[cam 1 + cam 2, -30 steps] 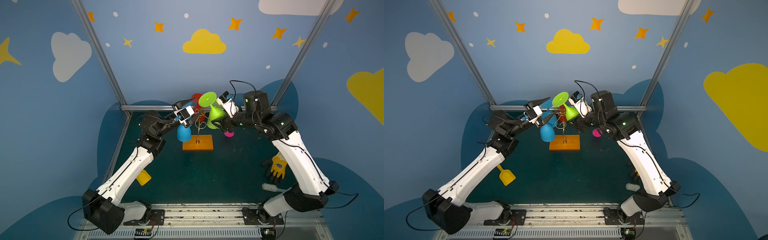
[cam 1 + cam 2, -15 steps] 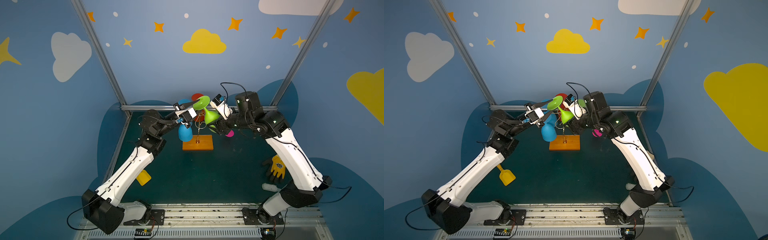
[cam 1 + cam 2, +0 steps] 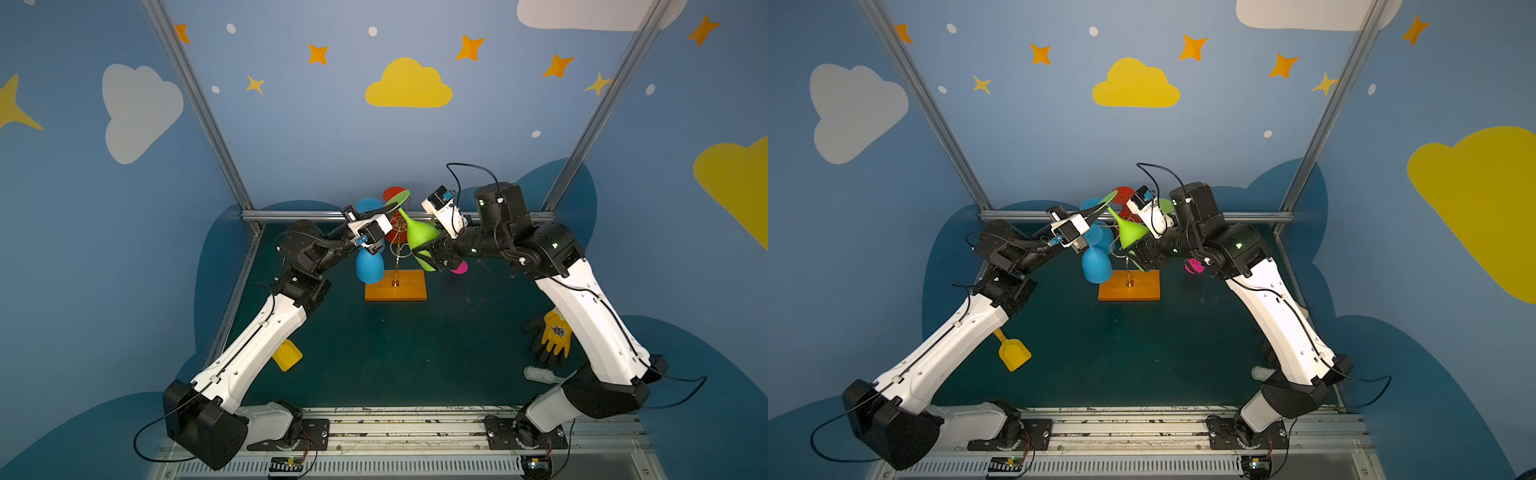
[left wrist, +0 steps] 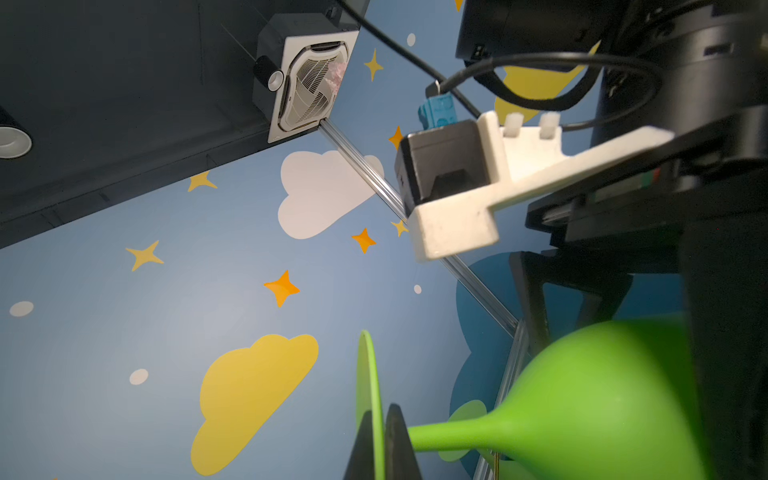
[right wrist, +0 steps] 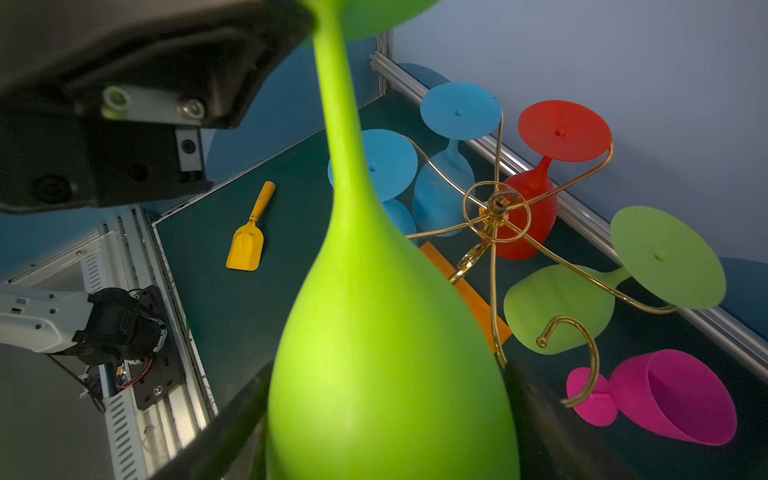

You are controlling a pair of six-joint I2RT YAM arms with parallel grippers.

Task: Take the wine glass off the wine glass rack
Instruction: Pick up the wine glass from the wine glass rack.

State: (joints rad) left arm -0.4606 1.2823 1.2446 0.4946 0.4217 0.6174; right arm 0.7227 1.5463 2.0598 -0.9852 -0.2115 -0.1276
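Left gripper (image 4: 380,411) is clamped on the foot of the green wine glass (image 5: 386,332). Right gripper (image 5: 388,365) flanks its bowl; whether it presses, I cannot tell. In a top view the glass seems free, at 1 o'clock from the wine glass rack (image 3: 409,287). Setting down remains.

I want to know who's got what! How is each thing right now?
bright green wine glass: tilted in the air between both grippers.
left gripper: shut on its foot.
right gripper: jaws wide around its bowl; grip unclear.
wine glass rack: upright.
blue glasses, red glass, pale green glass: hanging upside down from it.
pink glass: lying on its side.
yellow scoop: lying flat.
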